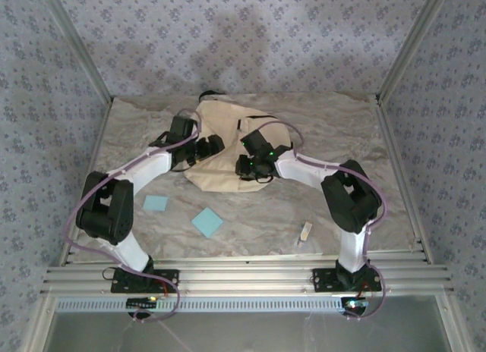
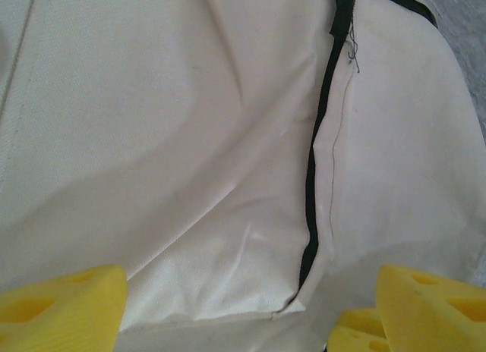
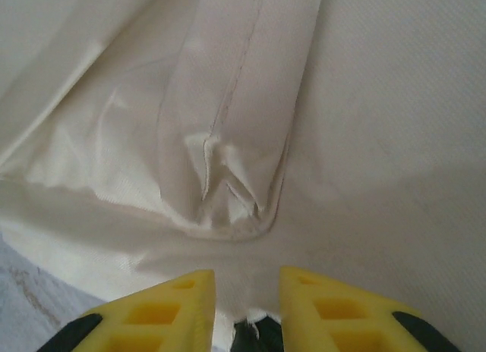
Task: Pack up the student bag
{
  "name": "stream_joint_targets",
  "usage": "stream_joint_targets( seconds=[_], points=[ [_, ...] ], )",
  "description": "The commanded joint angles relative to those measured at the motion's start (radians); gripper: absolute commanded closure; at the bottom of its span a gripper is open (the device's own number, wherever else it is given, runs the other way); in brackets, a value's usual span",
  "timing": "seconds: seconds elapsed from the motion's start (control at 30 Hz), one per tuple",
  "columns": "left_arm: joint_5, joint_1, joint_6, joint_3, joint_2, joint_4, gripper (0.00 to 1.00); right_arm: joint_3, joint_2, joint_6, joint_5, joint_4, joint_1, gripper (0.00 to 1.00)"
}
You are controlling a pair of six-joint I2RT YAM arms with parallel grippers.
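Student bag, a large cream fabric backpack with black trim, is lying at the far middle of the grey marble-patterned desk. Pale walls printed with small blue-grey flowers are enclosing the desk on three sides, and ribbed aluminium rails are running along its near edge. The left hand is hovering over the cloth with its fingers wide apart. The right hand is closing on the bag's black trim.
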State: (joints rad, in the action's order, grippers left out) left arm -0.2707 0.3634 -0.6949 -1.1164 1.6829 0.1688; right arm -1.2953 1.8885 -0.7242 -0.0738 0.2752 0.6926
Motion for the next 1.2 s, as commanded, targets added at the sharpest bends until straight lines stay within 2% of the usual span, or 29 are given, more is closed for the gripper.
stream_joint_targets(
  seconds=[0.0, 0.03, 0.27, 0.4, 0.57, 0.73, 0.8, 0.93, 1.17],
  points=[
    [0.03, -0.013, -0.02, 0.022, 0.042, -0.066, 0.15, -0.026, 0.016, -0.045, 0.013, -0.052, 0.007, 0.93],
    [0.044, -0.016, -0.019, 0.03, 0.059, -0.078, 0.15, -0.024, 0.013, -0.043, 0.01, -0.049, 0.007, 1.0],
    [0.083, -0.077, -0.082, 0.041, 0.243, -0.158, 0.18, 0.038, -0.046, 0.0, 0.039, -0.018, 0.01, 1.0],
    [0.089, -0.097, -0.074, 0.011, 0.3, -0.146, 0.19, 0.083, -0.082, 0.077, 0.035, 0.021, -0.032, 1.0],
    [0.085, -0.138, -0.05, 0.007, 0.324, -0.127, 0.19, 0.219, -0.21, 0.2, 0.064, 0.061, -0.172, 1.0],
    [0.084, -0.161, -0.038, 0.002, 0.325, -0.116, 0.19, 0.287, -0.312, 0.261, 0.075, 0.078, -0.33, 1.0],
    [0.084, -0.164, -0.031, -0.014, 0.328, -0.11, 0.19, 0.3, -0.34, 0.267, 0.07, 0.068, -0.362, 1.0],
    [0.081, -0.164, -0.008, -0.093, 0.366, -0.078, 0.19, 0.294, -0.361, 0.251, 0.019, 0.048, -0.342, 1.0],
    [0.022, -0.163, 0.029, -0.303, 0.441, -0.001, 0.17, 0.286, -0.317, 0.124, -0.144, -0.064, -0.22, 1.0]
  ],
)
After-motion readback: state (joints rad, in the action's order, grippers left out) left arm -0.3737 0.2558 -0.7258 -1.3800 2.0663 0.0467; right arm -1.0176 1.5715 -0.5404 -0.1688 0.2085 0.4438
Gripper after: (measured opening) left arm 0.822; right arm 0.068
